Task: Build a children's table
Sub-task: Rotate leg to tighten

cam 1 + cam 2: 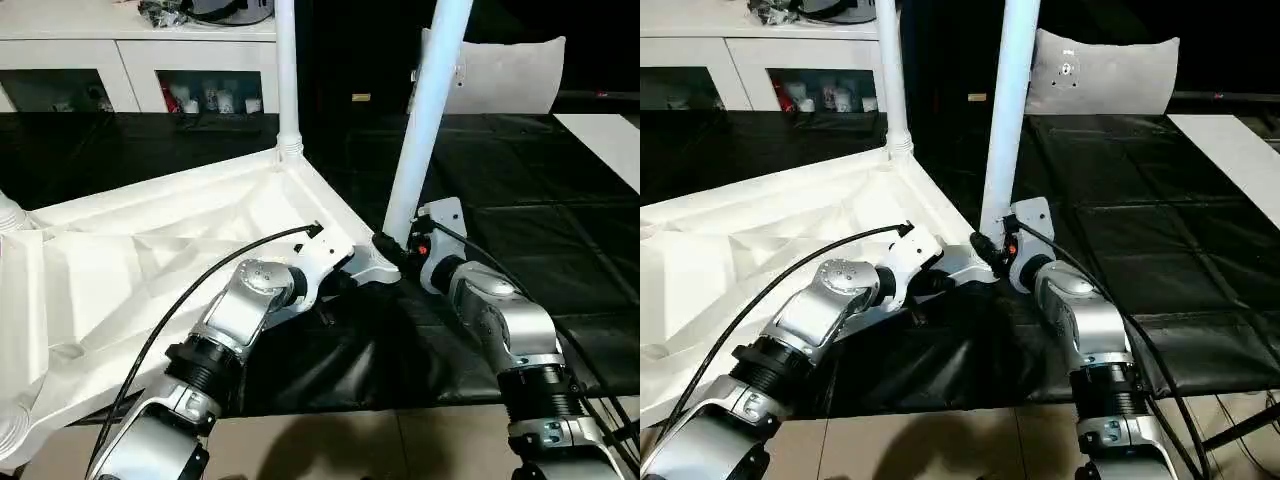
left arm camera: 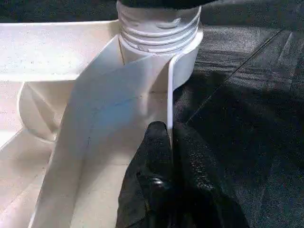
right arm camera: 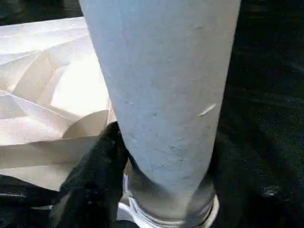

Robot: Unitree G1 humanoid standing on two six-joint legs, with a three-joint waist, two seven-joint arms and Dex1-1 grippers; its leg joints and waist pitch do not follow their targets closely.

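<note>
Upturned top, two legs standing, both jaws clamped.

The white top (image 1: pixel 150 260) lies ribbed side up on the black tabletop (image 1: pixel 540 230). One leg (image 1: pixel 287 80) stands upright in the far corner socket; another leg (image 1: pixel 425 120) leans slightly in the near corner socket (image 2: pixel 161 42). The left gripper (image 2: pixel 171 137) has its jaws together on the top's thin rim (just beside that socket). The right gripper (image 3: pixel 156 180) has its jaws closed around the leaning leg's base. A white cabinet (image 1: pixel 140 60) stands behind.

The table top (image 1: pixel 150 250) and its upright legs (image 1: pixel 425 110) are plain white, the underside ribbed. The tabletop (image 1: pixel 560 230) wears glossy black covering with creased seams. Forearms (image 1: pixel 505 320) are silver, gripper fingers (image 2: pixel 161 156) black.
</note>
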